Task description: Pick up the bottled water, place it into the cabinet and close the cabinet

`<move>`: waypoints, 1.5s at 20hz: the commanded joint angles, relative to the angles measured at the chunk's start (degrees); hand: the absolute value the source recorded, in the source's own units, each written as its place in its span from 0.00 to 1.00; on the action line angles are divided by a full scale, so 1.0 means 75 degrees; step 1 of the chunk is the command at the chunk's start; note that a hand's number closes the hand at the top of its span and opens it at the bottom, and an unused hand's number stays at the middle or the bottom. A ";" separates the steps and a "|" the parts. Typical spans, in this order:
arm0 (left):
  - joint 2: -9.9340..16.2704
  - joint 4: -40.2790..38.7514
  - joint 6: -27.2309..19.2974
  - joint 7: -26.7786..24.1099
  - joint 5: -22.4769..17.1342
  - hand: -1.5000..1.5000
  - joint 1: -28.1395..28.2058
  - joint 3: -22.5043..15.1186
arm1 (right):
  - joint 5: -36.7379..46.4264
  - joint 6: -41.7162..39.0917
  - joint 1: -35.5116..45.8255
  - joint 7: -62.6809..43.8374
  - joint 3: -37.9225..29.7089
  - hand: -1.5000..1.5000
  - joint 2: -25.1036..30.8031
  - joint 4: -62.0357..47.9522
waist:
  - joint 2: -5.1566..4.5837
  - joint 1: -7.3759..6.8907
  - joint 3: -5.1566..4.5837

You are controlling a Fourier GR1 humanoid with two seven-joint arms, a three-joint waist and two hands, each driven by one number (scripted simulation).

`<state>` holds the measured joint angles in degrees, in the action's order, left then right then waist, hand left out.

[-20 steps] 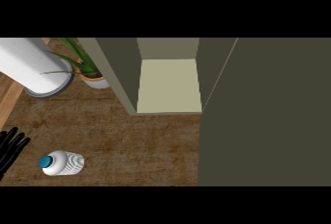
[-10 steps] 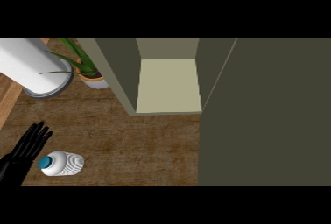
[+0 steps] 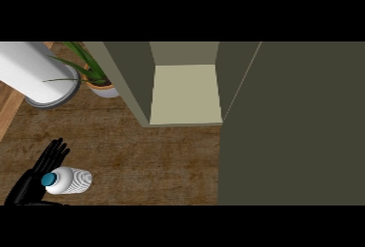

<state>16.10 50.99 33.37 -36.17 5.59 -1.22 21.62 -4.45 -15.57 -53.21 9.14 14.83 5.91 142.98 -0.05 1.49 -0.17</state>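
The bottled water (image 3: 68,181) stands on the brown counter (image 3: 157,159) at the near left, seen from above with its teal cap (image 3: 49,179) and ribbed white body. The left hand (image 3: 39,171) shows at the same near-left corner, its black fingers (image 3: 55,150) straight and pointing toward the far side, lying along the bottle's left flank; they appear to touch or nearly touch it, but none is curled round it, so the hand is wide and holds nothing. The right hand does not show anywhere in the view. To the right and farther back stands the cabinet (image 3: 135,82), open, with its pale shelf floor (image 3: 185,94) visible inside, and its door (image 3: 292,125) swung out as a broad dark panel filling the right side. A white cylinder (image 3: 35,72) stands at the far left, with a potted plant (image 3: 96,79) just beside it, between cylinder and cabinet wall. By my judgement the step in hand is the reach for the bottle, the grasp itself not yet made. The next move calls for the fingers and thumb to wrap round the bottle's body without tipping it, then a lift and a carry to the right and far, onto the shelf, keeping clear of the cabinet's left wall.
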 commanded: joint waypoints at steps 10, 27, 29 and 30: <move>-0.0047 -0.2428 0.0779 -0.1904 0.0087 0.00 -0.0740 -0.0672 | -0.0011 -0.0201 -0.0875 0.0262 0.0143 0.00 0.0187 0.0667 | 0.0008 0.0051 -0.0010; -0.2073 -0.3088 -0.1864 -0.1872 -0.1365 1.00 -0.1612 0.0038 | 0.0026 -0.0165 -0.0959 0.0655 0.0106 0.00 0.0137 0.0528 | 0.0022 -0.0057 0.0007; -0.2088 -0.3164 -0.2039 -0.2273 -0.1397 1.00 -0.1623 -0.0208 | -0.0237 -0.0398 -0.1058 0.0836 -0.0179 0.00 0.0346 0.0417 | 0.0026 0.0003 0.0009; -0.2093 -0.3239 -0.2149 -0.2345 -0.1485 1.00 -0.1795 -0.0325 | -0.0189 -0.0212 -0.0868 0.0475 0.0033 0.00 0.0229 0.0659 | -0.0008 -0.0039 0.0000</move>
<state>7.47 28.85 19.08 -50.04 -2.82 -11.94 20.63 -3.47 -17.42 -59.22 15.94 14.82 7.15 142.20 0.35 0.87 0.96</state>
